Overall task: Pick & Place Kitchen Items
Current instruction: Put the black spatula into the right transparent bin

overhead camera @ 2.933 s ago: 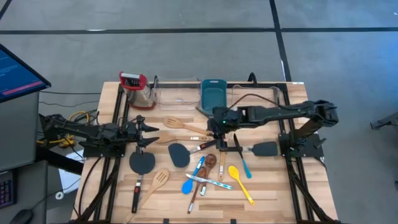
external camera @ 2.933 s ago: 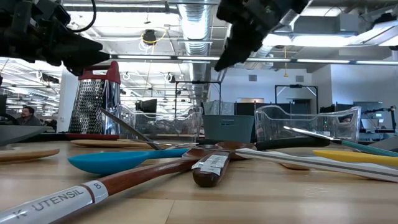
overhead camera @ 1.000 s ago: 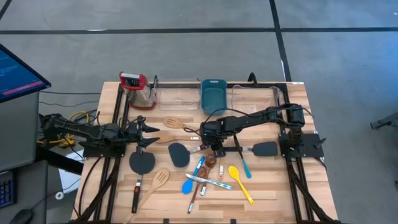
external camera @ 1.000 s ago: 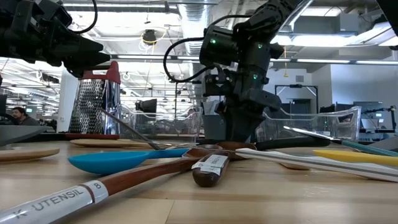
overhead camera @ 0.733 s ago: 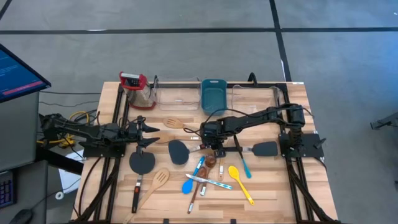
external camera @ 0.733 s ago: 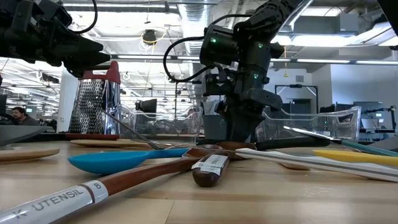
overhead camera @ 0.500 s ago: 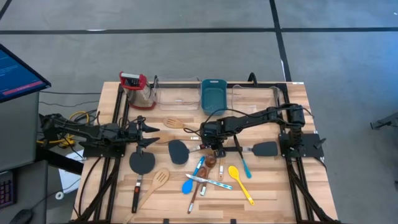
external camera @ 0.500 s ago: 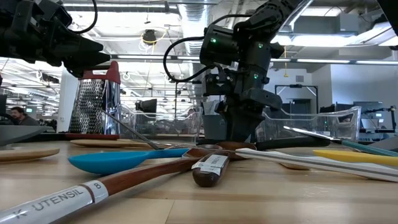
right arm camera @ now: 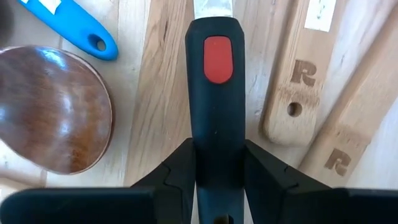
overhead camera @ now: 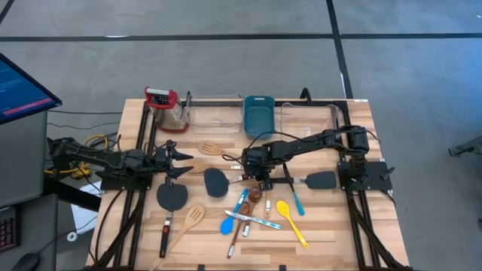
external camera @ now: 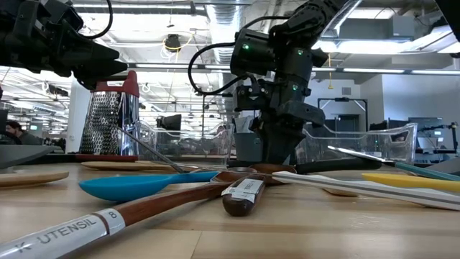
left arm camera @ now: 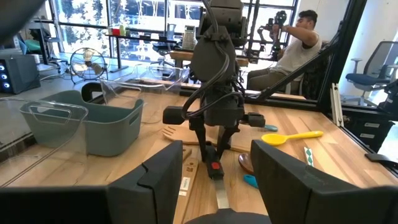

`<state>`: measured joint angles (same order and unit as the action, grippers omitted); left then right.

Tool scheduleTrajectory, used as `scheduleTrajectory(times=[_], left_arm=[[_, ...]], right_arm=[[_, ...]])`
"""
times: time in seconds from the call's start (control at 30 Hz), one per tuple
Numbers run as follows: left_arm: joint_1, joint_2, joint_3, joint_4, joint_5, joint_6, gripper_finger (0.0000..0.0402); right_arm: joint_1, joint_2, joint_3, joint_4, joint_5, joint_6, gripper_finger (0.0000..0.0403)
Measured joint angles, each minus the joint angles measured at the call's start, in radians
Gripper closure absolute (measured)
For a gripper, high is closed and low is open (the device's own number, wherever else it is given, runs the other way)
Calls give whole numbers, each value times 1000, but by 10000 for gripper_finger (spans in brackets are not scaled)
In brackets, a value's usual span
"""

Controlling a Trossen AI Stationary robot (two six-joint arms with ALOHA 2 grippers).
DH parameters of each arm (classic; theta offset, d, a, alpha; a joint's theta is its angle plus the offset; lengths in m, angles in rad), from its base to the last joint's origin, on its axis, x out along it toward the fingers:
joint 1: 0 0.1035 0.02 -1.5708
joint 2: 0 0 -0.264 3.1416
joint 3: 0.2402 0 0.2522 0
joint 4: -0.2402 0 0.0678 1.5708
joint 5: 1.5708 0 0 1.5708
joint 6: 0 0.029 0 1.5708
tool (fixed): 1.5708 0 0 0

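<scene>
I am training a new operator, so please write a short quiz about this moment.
1. True or false: the left gripper holds a utensil.
2. What lies between the right gripper's fingers? A) a yellow spoon B) a black handle with a red patch C) a grater
3. Fill in: the teal tub stands between two clear ____.
Key: 1 false; 2 B; 3 bins.

The right gripper [overhead camera: 258, 178] now sits low at the table's middle, fingers clamped on the black spatula's handle [right arm camera: 213, 93], instead of hovering above.
</scene>
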<state>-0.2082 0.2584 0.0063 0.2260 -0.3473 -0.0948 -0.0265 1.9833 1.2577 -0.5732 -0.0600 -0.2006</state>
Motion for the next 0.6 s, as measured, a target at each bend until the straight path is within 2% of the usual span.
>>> scheduleTrajectory(times=[0.3,0.6], left_arm=[[0,0,0,0,0,0,224],[0,0,0,2,4,0,224]], right_arm=[[0,-20,70,-105,-71,-10,307],[-32,-155,75,-161,-73,-34,307]])
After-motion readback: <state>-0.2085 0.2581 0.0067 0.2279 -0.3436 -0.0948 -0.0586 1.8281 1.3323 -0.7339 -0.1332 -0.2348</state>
